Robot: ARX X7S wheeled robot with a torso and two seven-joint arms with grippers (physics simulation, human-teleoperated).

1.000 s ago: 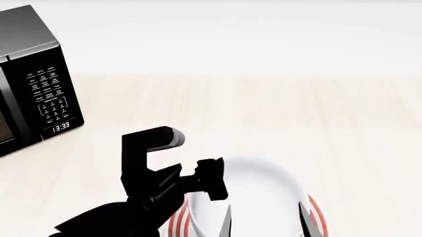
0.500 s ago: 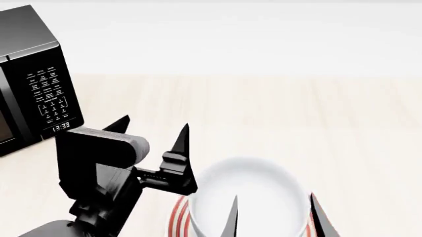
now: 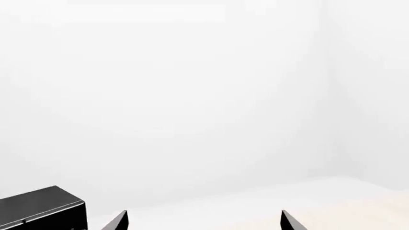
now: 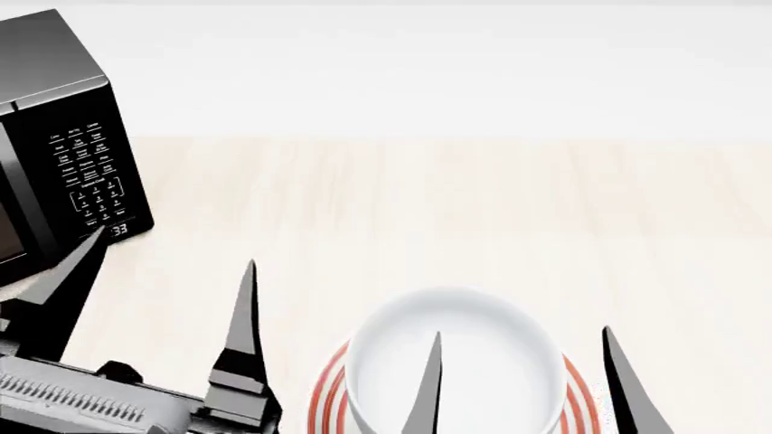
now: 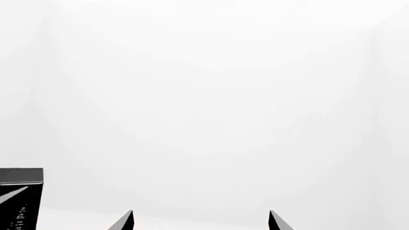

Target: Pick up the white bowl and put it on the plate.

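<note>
1. Tabletop (image 4: 483, 208) is pale wood under white walls, with a black microwave (image 4: 67, 136) at my ten o'clock.
2. White bowl (image 4: 456, 362) sits on the plate (image 4: 328, 398) at six o'clock, both cut off.
3. Left gripper (image 4: 157, 289) and right gripper (image 4: 525, 380) are spread wide, empty.

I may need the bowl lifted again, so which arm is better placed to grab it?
Right, probably: the right gripper is open, one finger in front of the white bowl on the plate, the other to the right of the bowl; the left gripper is off toward the microwave.
</note>
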